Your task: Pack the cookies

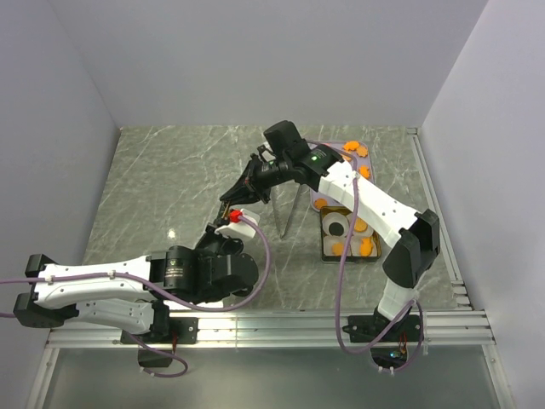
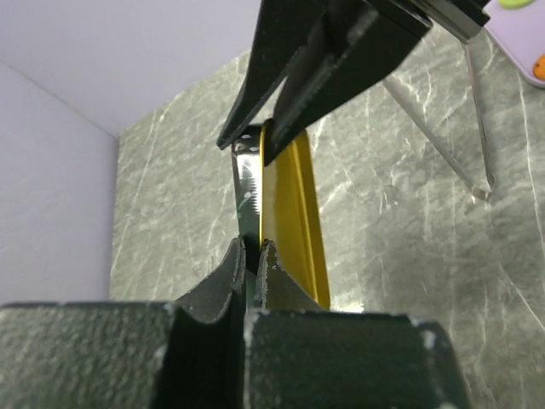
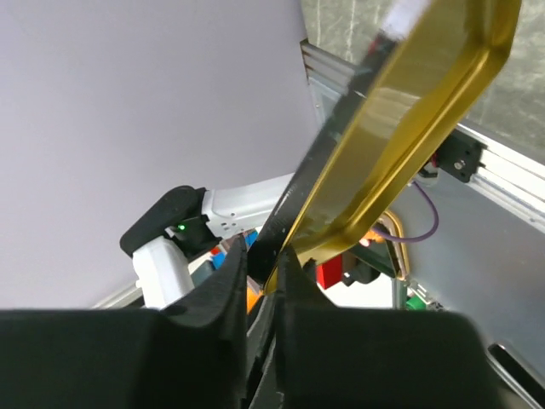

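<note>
A tin lid point(image 2: 291, 213), gold inside and dark outside, hangs on edge above the table, held by both grippers. My left gripper point(image 2: 251, 251) is shut on its near rim. My right gripper point(image 3: 262, 260) is shut on the opposite rim of the lid point(image 3: 400, 128), and its fingers point(image 2: 298, 94) reach in from above in the left wrist view. In the top view the two grippers meet at mid-table, left point(image 1: 230, 215) and right point(image 1: 240, 194). Orange cookies point(image 1: 366, 249) lie in the open tin point(image 1: 325, 243) at right, and more cookies point(image 1: 356, 149) sit on a purple tray point(image 1: 322, 200).
Metal tongs point(image 1: 289, 213) lie on the marble table point(image 1: 153, 187) between the grippers and the tin. White paper cups point(image 1: 336, 228) sit inside the tin. The purple tray's corner point(image 2: 519, 43) shows at the top right of the left wrist view, past the tongs point(image 2: 477, 128).
</note>
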You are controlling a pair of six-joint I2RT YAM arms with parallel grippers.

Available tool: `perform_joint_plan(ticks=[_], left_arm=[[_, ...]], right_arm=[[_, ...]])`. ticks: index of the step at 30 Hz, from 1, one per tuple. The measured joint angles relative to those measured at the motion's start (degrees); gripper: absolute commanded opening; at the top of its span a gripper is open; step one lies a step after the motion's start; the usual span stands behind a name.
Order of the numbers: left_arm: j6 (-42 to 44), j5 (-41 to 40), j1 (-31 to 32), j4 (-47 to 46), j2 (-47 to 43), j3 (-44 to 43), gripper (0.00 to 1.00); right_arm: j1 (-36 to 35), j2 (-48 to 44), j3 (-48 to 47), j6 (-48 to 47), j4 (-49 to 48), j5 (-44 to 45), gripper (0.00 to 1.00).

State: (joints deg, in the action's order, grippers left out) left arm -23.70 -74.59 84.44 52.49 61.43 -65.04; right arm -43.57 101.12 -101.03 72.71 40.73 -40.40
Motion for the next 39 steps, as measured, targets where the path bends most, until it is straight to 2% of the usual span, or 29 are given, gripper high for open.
perform_joint_plan(ticks=[2,5,6,9,13,17,24,33,36,39], left_arm=[[-0.6,0.3,0.0,-0.2,0.3,0.6,0.02],[-1.2,0.6,0.0,-1.2,0.3,1.4,0.16],[-1.3,0.9,0.0,-1.8,0.3,1.5,0.25],[-1.3,1.9,0.1,-3.3,0.3,1.6,0.37],[-2.1,1.9,0.1,-3.8,0.3,1.5,0.52],[-2.4,5.3,0.0,-6.5,0.1,1.1,0.65],[3.0,8.7,-0.5,-8.8,-7.2,0.4,0.77],[4.6,18.3,-1.2,-11.4,-9.0,-2.6,0.86],[4.4,26.8,-5.8,-12.8,-8.9,-2.8,0.88],[3.3,37.6,-14.7,-15.2,-9.9,-2.6,0.89]], right_arm=[[0.1,-0.5,1.7,1.1,-1.4,-0.2,0.00],[0.3,-1.4,3.9,1.8,-2.7,-0.2,0.00],[0.5,-1.7,4.6,1.9,-3.2,-0.2,0.00],[1.3,-2.9,6.1,0.9,-4.2,-1.3,0.00],[2.5,-5.1,7.9,-1.9,-4.0,-2.2,0.00],[6.0,-7.9,11.9,-3.7,-3.1,-4.9,0.00],[19.1,-10.3,18.6,-10.6,0.3,2.1,0.00],[24.6,-18.5,25.0,-10.6,-1.5,2.8,0.00],[26.4,-22.0,26.3,-8.9,-4.9,1.2,0.00],[27.4,-23.9,26.6,-6.1,-9.6,-1.0,0.00]])
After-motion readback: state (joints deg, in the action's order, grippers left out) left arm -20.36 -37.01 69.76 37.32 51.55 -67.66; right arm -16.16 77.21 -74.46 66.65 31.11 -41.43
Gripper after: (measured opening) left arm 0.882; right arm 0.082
